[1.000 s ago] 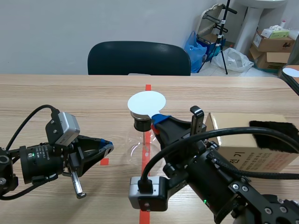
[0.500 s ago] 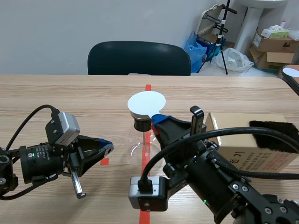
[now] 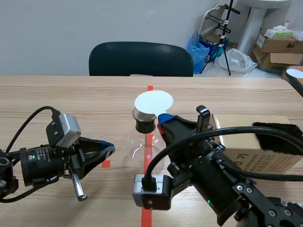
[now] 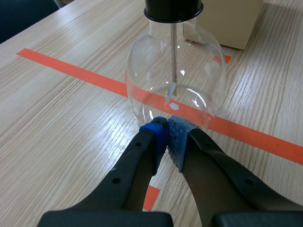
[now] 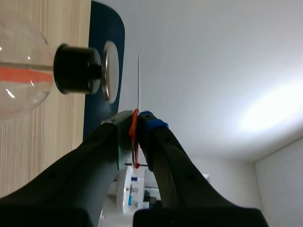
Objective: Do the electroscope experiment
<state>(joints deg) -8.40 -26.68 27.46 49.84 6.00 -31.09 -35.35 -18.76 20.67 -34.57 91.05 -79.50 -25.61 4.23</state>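
The electroscope is a clear glass flask with a black stopper and a metal top plate, standing on the centre tape line. My right gripper is shut on the orange handle of a white disc, which hangs just above and slightly right of the top plate. In the right wrist view the disc shows edge-on, a small gap from the plate. My left gripper is shut on nothing, left of the flask. Its tips sit a little short of the flask, where a rod hangs inside.
A cardboard box stands right of the flask, with a black fuzzy cloth draped over it. A dark chair stands behind the table's far edge. Boxes and bags lie on the floor at the back right.
My right gripper has shifted the white disc a little to the right, uncovering the left part of the metal top plate. The left arm has not moved.
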